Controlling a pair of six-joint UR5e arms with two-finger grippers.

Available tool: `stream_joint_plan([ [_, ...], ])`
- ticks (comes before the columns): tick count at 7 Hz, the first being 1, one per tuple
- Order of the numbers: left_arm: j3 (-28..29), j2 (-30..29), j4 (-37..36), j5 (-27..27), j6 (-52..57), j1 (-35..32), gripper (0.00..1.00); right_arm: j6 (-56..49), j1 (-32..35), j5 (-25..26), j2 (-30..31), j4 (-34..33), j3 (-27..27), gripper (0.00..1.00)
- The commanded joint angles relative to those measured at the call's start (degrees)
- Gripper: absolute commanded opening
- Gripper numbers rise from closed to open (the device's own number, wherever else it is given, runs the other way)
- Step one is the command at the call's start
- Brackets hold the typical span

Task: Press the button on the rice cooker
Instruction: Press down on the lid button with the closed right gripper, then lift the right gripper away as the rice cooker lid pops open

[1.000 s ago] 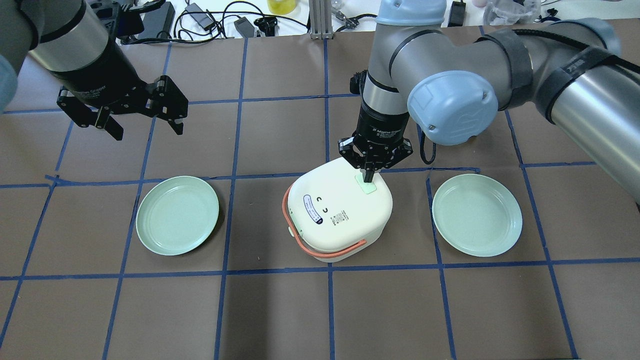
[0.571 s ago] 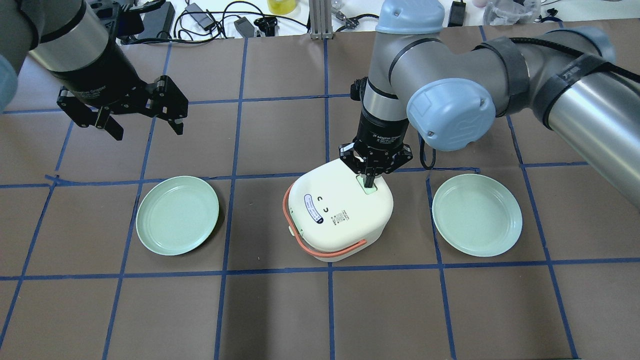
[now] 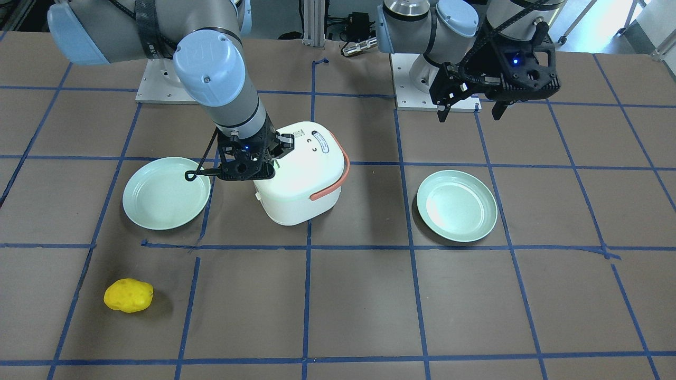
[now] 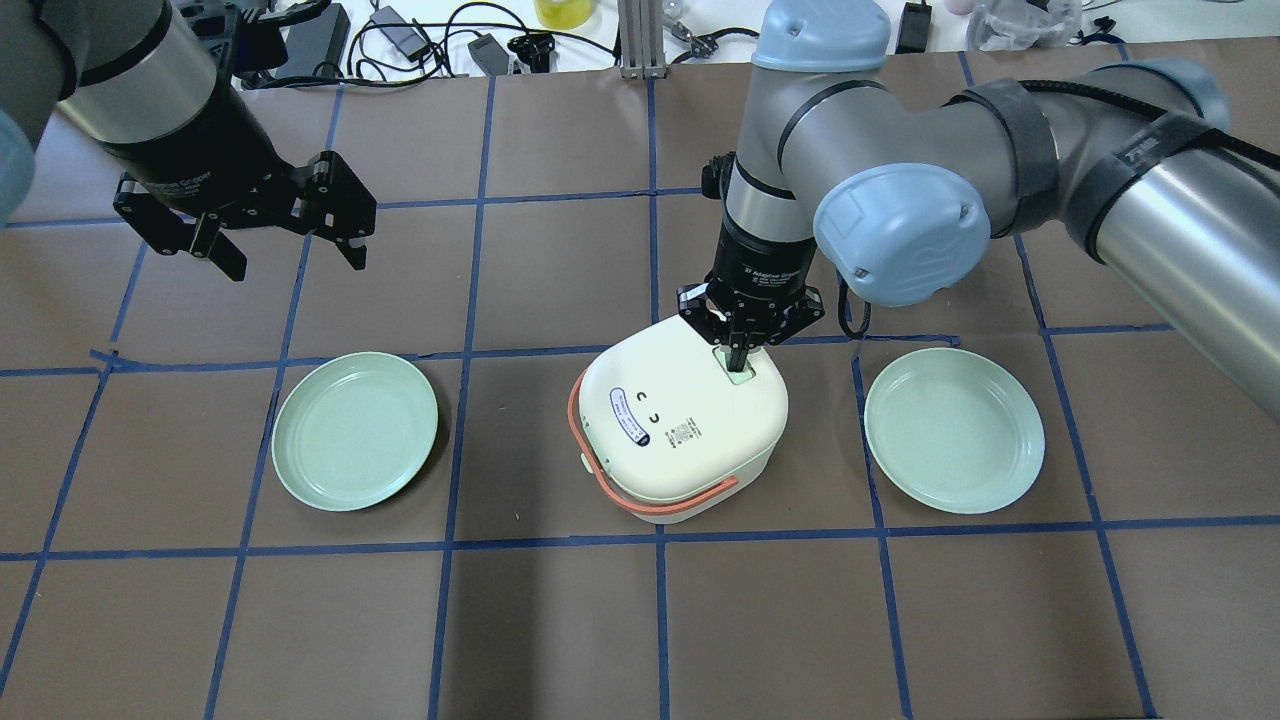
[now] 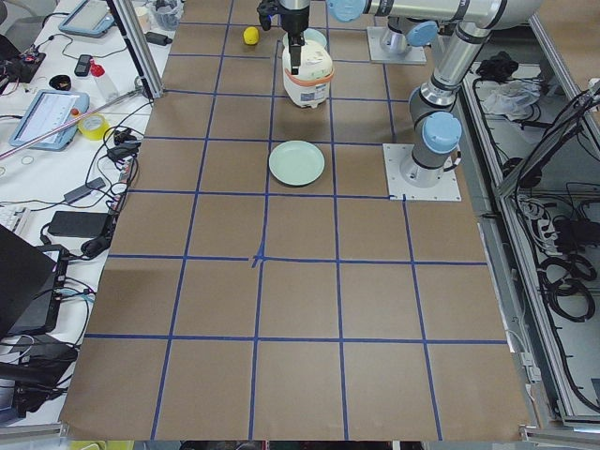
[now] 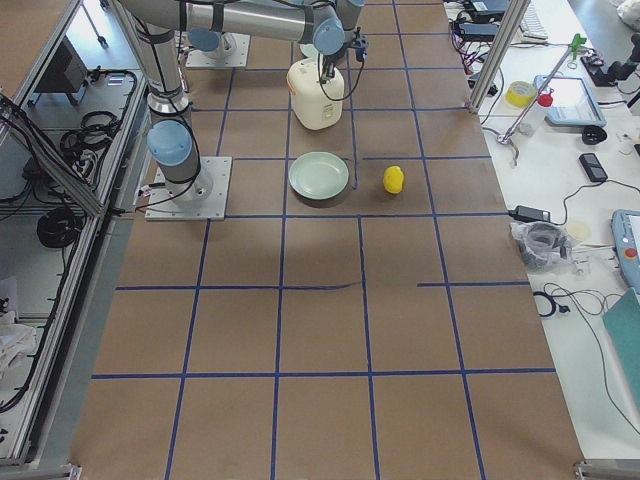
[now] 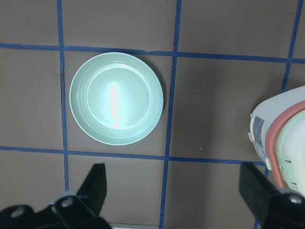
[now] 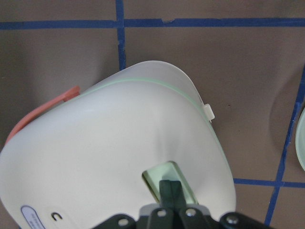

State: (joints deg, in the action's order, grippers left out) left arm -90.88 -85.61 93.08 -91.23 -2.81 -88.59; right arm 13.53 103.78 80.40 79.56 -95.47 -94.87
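The white rice cooker with an orange handle stands at the table's middle, and also shows in the front view. Its pale green button sits on the lid's far right part. My right gripper is shut and points down at a slight tilt, with its fingertips resting on the button. In the right wrist view the gripper covers the button's near half. My left gripper is open and empty, held above the table at the far left, away from the cooker.
A pale green plate lies left of the cooker and another plate lies right of it. A yellow lumpy object lies near the operators' side. Cables and clutter lie beyond the far edge.
My right gripper has come down a little onto the button, less of the green shows, and the cooker has shifted slightly. The left arm has not moved.
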Motion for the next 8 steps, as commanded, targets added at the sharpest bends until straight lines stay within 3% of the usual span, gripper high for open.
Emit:
stream_joint_plan([
  [1,0.00,0.00,0.00,0.00,0.00,0.00,1.00,7.01,0.02,0.20,0.59,0.80,5.89,0.93],
  [2,0.00,-0.08,0.00,0.00,0.00,0.00,1.00,9.56,0.11,0.20,1.99,2.29,8.27,1.00],
  [6,0.00,0.00,0.00,0.00,0.00,0.00,1.00,11.09,-1.73,2.04,3.23,6.51,17.06,1.00],
  [8,0.00,-0.08,0.00,0.00,0.00,0.00,1.00,-0.88,-5.32,7.04,2.97,6.78,16.38,1.00],
])
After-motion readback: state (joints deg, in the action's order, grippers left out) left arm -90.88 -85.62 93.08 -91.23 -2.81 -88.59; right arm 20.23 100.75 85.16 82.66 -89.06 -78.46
